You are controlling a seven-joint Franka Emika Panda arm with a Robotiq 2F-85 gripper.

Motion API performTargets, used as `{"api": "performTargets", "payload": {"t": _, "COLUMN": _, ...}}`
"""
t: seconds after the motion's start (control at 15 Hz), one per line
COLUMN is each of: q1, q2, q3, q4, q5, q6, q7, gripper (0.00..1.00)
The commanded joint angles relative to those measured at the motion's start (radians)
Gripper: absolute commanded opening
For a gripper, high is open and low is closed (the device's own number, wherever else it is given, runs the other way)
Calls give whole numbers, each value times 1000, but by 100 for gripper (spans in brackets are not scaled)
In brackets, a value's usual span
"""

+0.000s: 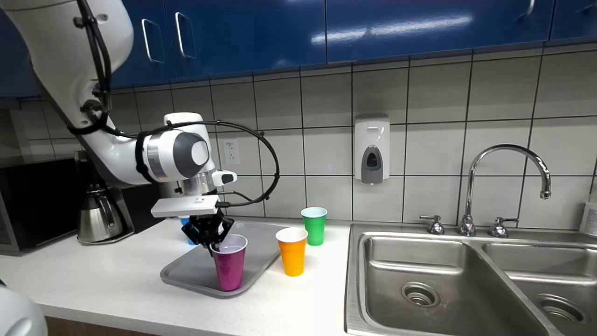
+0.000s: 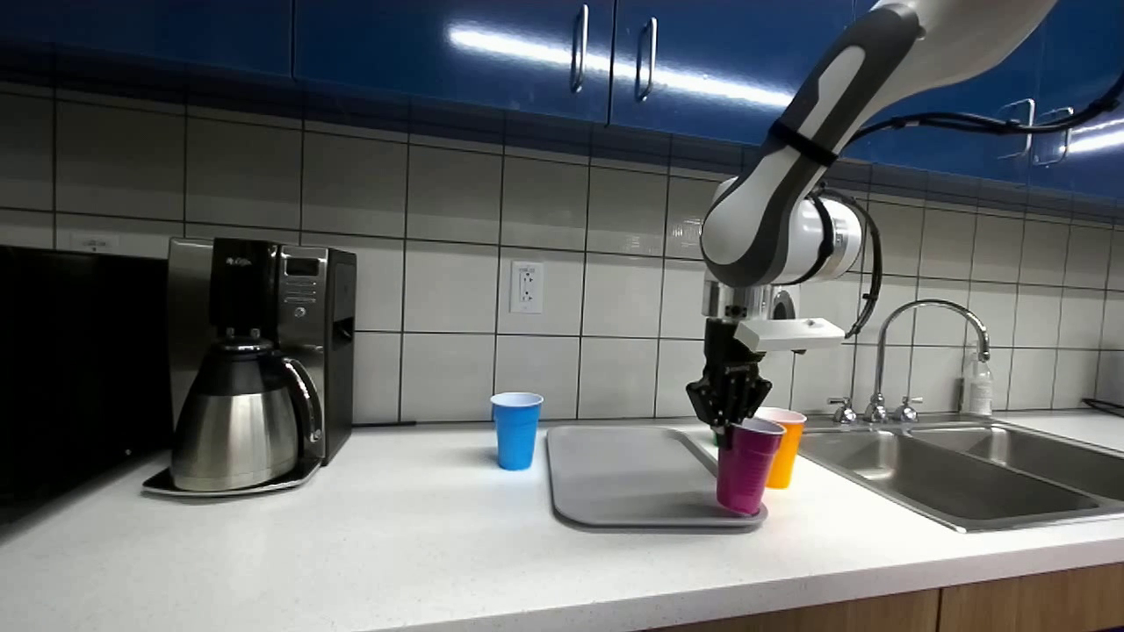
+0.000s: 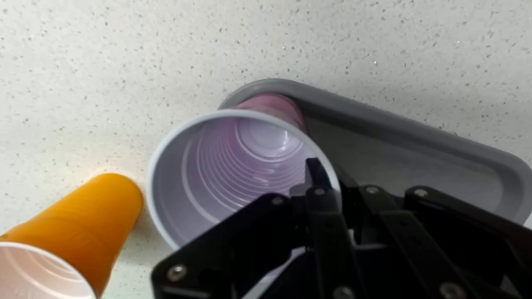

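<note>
Nearest in my wrist view, I have the claw (image 3: 332, 179) clenched on the rim of the purple cup (image 1: 231, 266), one finger inside its mouth and one outside. The cup is a glossy magenta-purple on the outside, with a white rolled lip and a pale, lavender-tinted interior ringed by fine ridges down to its round bottom. I see it leaning slightly, mouth up, at a corner of the grey tray (image 2: 628, 474); I can't tell whether its base touches the tray. Just beside the tray, the orange cup (image 1: 292, 254) stands upright on the white countertop (image 2: 351, 562). Beyond it I make out the green cup (image 1: 315, 228), nearer the tiled wall (image 1: 326, 149), and across the tray, the blue cup (image 2: 515, 434), also upright.
</note>
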Motion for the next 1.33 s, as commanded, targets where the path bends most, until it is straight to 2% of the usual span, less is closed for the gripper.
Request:
{"api": "performTargets", "payload": {"t": 0.0, "q1": 5, "q2": 20, "q3": 10, "q4": 30, "q5": -40, "q6": -10, "q7": 52, "gripper": 1}}
{"api": "performTargets", "payload": {"t": 0.47, "q1": 14, "q2": 51, "q3": 7, "q4": 59, "q5": -60, "q6": -5, "q7": 71, "gripper": 1}}
{"api": "performTargets", "payload": {"t": 1.27, "q1": 21, "q2": 105, "q3": -4, "q4": 90, "q5": -167, "q6": 6, "q7": 150, "gripper": 1}}
